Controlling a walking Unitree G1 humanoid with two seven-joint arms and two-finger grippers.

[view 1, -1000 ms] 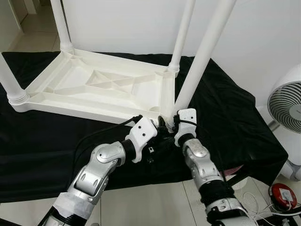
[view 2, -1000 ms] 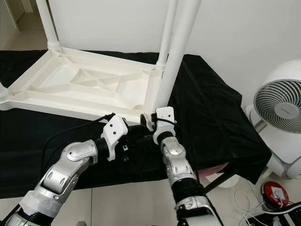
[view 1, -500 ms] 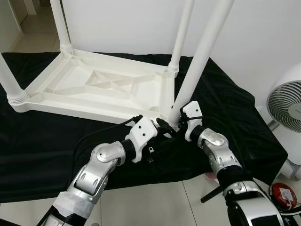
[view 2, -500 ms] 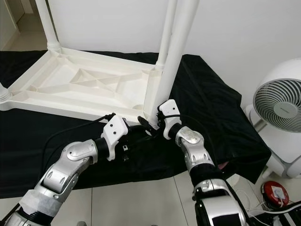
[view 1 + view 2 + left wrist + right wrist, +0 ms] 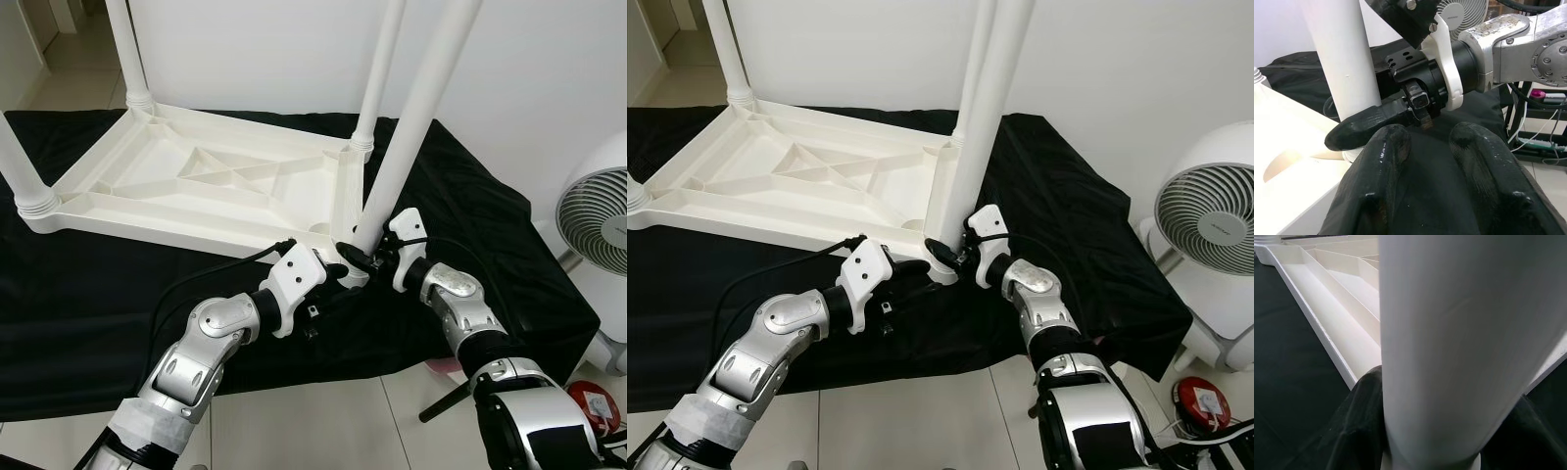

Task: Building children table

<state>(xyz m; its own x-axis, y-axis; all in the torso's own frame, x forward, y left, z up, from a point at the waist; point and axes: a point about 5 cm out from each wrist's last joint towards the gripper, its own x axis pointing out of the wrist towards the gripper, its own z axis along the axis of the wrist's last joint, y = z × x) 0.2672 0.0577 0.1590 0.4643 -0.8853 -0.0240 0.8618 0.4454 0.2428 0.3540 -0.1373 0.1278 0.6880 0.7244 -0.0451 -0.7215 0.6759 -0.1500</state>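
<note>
Right claw [image 5: 948, 253] clamped on leg [image 5: 983, 108] base at tabletop [image 5: 794, 181] near corner; left claw [image 5: 904, 274] apart, just beside.

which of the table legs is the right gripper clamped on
The near-right leg, leaning at the tabletop's front corner; the right gripper straddles its base. The other legs stand free.

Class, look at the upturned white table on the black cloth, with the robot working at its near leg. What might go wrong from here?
1. The near leg leans rather than standing straight; the right gripper, fingers either side of its base, might force it in crooked.
2. The left gripper sits close to the same corner, so the two could collide.
3. Pushing may slide the table on the loose black cloth.
</note>
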